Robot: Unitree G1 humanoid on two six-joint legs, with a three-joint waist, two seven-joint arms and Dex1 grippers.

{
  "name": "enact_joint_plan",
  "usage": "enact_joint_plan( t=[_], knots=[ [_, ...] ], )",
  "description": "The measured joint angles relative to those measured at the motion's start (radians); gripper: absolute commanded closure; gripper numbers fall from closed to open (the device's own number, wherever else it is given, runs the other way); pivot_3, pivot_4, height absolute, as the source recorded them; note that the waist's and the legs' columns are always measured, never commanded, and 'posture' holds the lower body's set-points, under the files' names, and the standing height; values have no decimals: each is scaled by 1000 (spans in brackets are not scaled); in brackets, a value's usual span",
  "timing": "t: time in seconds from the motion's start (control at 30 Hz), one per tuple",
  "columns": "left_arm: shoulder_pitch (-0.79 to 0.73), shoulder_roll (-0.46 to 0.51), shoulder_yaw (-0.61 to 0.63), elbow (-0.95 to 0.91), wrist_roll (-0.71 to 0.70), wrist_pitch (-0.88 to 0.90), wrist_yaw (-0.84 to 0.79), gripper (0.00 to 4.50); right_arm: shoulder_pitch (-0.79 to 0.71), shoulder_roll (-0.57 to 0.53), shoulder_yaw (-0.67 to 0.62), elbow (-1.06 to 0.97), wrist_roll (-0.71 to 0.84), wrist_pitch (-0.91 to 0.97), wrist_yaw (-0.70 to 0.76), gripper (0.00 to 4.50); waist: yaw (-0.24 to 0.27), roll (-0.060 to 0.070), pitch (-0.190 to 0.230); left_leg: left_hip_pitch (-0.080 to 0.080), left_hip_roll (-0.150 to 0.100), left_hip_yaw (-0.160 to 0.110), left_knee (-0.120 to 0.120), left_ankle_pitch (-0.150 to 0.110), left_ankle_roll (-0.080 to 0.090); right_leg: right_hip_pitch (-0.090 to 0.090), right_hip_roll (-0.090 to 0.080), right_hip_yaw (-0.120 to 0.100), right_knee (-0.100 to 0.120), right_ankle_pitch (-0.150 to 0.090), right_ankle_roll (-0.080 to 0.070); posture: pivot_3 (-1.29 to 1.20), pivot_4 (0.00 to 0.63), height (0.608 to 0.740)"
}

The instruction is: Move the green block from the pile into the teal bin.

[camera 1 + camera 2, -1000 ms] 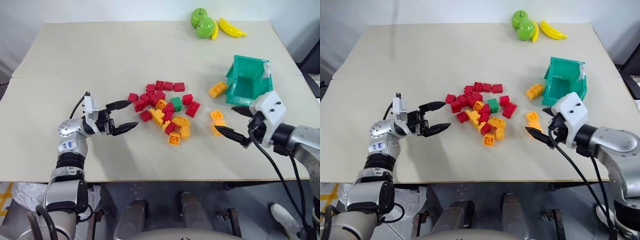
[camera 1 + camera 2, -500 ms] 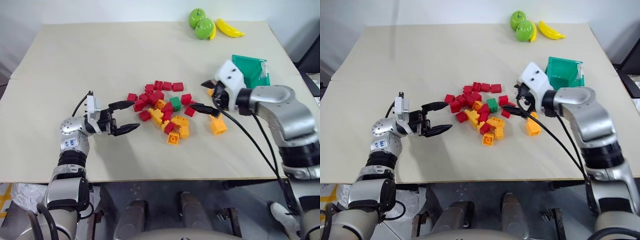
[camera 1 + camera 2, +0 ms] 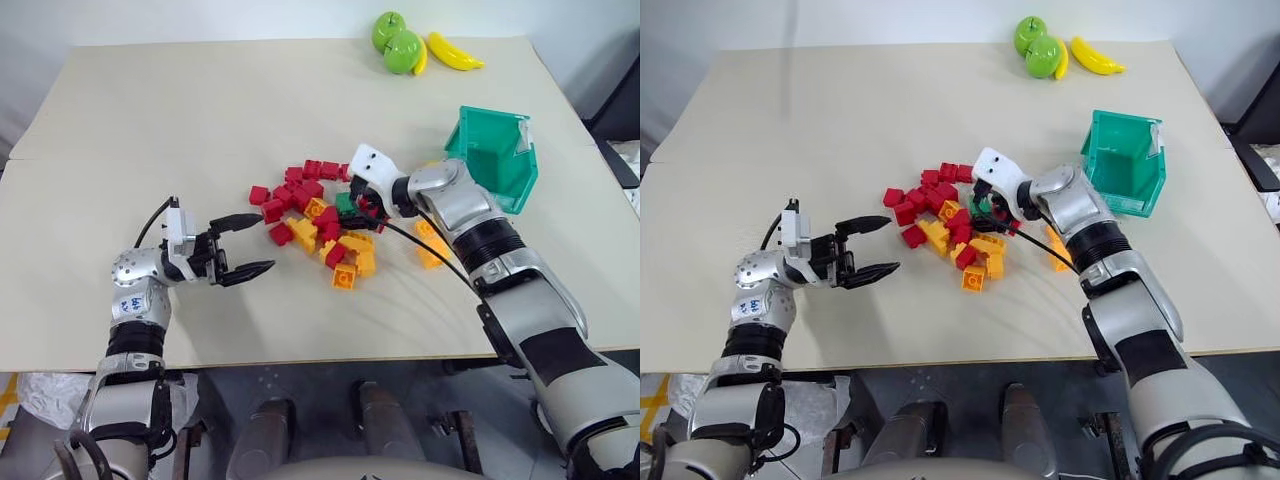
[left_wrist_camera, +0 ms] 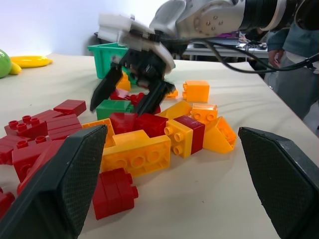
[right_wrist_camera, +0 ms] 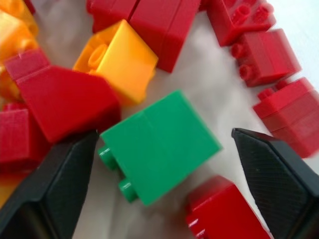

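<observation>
Green studded plastic block (image 5: pixel 159 144) lies in the red-and-orange brick pile (image 3: pixel 320 225), straddled by the wide-spread right gripper (image 4: pixel 132 92). Reach step; next: close, lift toward the teal plastic bin (image 3: pixel 495 160). Left gripper (image 3: pixel 245 245) wide, empty.

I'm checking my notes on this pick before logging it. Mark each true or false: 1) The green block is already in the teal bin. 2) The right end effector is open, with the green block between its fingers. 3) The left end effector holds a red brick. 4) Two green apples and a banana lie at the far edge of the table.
1) False. The green block lies in the pile; the teal bin stands apart from it.
2) True. The right end effector is open around it.
3) False. The left end effector is open and holds nothing.
4) True. The apples lie beside the banana.
</observation>
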Motion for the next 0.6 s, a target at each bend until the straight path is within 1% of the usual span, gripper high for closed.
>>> enact_joint_plan(
  t=[0.07,0.13,0.17,0.2,0.27,0.33,0.43,0.5,0.6],
  knots=[
    [4,0,0,-11,0,5,10,0,0,17,-25,11,3,0,2,1340,-1,0,0,0,0,0,0,0,-1,0,0,0,1,0,0,0,150,740],
    [4,0,0,-16,0,8,18,0,3,14,-37,-3,3,0,8,1937,-2,0,0,0,0,0,0,0,-1,0,0,0,2,0,0,0,150,740],
    [4,0,0,-17,0,10,21,0,9,12,-44,-20,3,2,9,1969,-3,0,0,0,0,0,0,0,-1,0,0,0,2,0,0,0,150,740],
    [3,0,-1,-19,0,12,26,0,36,-1,-64,-87,7,19,9,1969,-1,0,0,0,0,-1,0,0,-1,0,0,0,2,0,0,0,150,740],
    [2,1,0,-19,0,13,28,0,60,-18,-81,-157,14,46,8,1969,0,0,0,0,0,-1,0,0,-1,-1,0,0,2,0,0,0,150,740],
    [-6,-1,-4,-18,0,16,32,0,116,-47,-130,-311,39,117,-5,1969,2,0,0,-1,-1,-1,0,0,-1,-1,-1,-1,2,0,0,0,150,740],
    [-33,-16,-16,-19,0,30,42,0,177,-87,-198,-524,67,226,-49,1969,8,0,0,-2,-1,-2,1,0,-1,-1,-1,-1,2,0,0,0,150,740],
    [-45,-25,-29,-23,1,38,47,0,200,-100,-232,-618,75,271,-80,1969,15,0,0,-2,-1,-1,2,0,-1,-1,-1,-1,2,0,0,0,150,740],
    [-71,-60,-72,-46,12,61,59,0,280,-159,-297,-798,81,364,-145,1969,28,0,0,-2,-1,-1,1,0,0,-1,-1,-1,2,0,0,0,150,740]
  ],
)
